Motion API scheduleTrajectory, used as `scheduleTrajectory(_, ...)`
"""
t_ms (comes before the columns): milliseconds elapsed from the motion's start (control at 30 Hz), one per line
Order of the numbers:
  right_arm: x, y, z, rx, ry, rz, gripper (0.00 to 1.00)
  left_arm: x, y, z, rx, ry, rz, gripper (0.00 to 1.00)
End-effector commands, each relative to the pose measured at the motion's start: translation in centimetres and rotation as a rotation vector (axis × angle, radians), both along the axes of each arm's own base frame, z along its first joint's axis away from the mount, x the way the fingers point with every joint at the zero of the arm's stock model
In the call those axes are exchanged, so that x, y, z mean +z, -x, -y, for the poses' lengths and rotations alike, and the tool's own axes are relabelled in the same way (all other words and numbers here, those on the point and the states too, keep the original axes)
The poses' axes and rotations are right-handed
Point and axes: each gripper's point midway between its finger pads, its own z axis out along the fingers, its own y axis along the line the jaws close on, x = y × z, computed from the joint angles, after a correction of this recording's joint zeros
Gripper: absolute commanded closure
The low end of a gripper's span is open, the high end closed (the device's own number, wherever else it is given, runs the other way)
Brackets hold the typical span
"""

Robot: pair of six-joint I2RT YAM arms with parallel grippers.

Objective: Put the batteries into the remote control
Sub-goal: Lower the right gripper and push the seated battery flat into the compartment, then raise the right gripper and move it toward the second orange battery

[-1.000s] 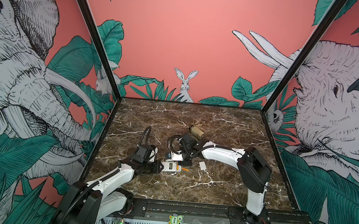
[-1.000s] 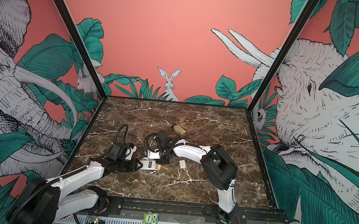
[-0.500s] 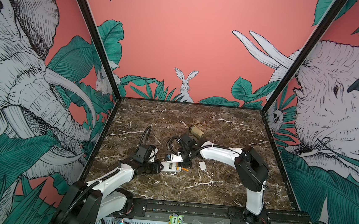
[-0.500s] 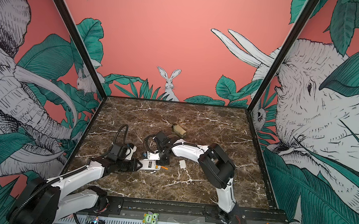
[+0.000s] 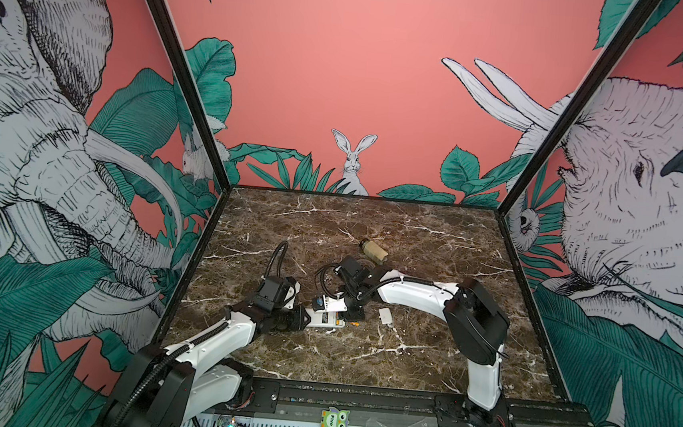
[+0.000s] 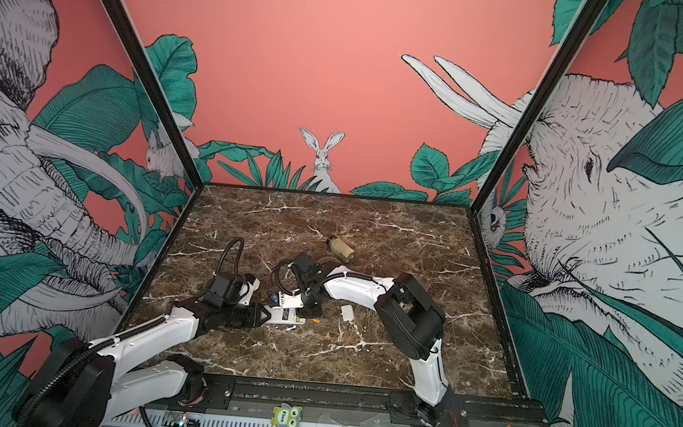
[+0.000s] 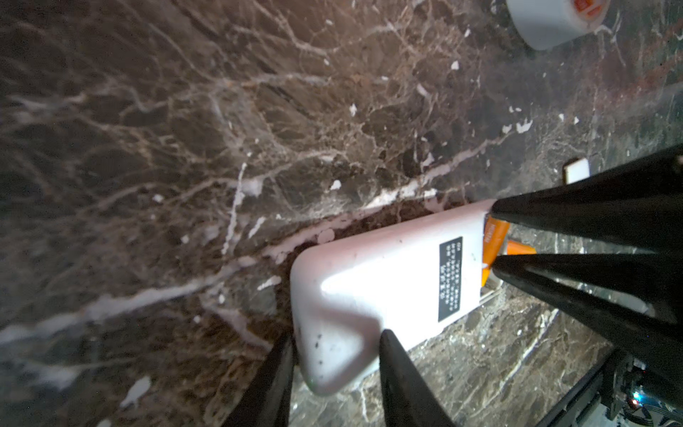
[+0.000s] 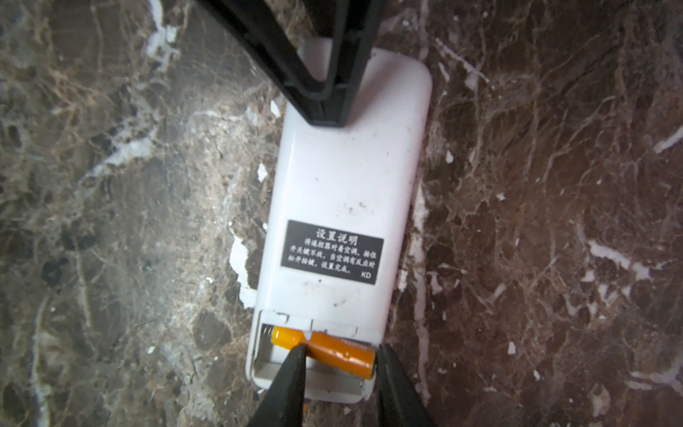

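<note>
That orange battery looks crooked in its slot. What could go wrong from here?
The battery lies skewed in the remote control; pushed by the right gripper, it might jam or pop out. The remote could slide on the smooth table if the left gripper slips. The second battery beside it could get knocked away.

**Two arms converge, grippers down**

The white, black-jointed left arm (image 5: 213, 333) stretches forward, its black parallel-fingered left gripper (image 5: 307, 318) held low, jaws slightly parted. The white right arm (image 5: 416, 299) folds at the elbow and reaches inward, its black right gripper (image 8: 340, 351) pointing down, jaws apart.
</note>
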Motion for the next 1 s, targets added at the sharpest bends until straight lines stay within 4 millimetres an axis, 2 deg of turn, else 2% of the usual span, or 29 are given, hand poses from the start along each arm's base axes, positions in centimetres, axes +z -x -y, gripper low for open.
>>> scheduleTrajectory(0,-1.3,0.9,0.0,0.035,0.039,-0.016,0.72,-0.9,0.9,-0.5,0.003,-0.027,-0.042,0.61)
scheduleTrajectory(667,-1.9,1.4,0.3,0.045,0.068,0.008,0.85,-0.9,1.0,-0.5,0.004,-0.028,-0.043,0.62)
scheduleTrajectory(967,-2.4,2.3,0.3,0.067,0.089,-0.032,0.86,-0.9,1.0,-0.6,0.007,-0.028,-0.043,0.62)
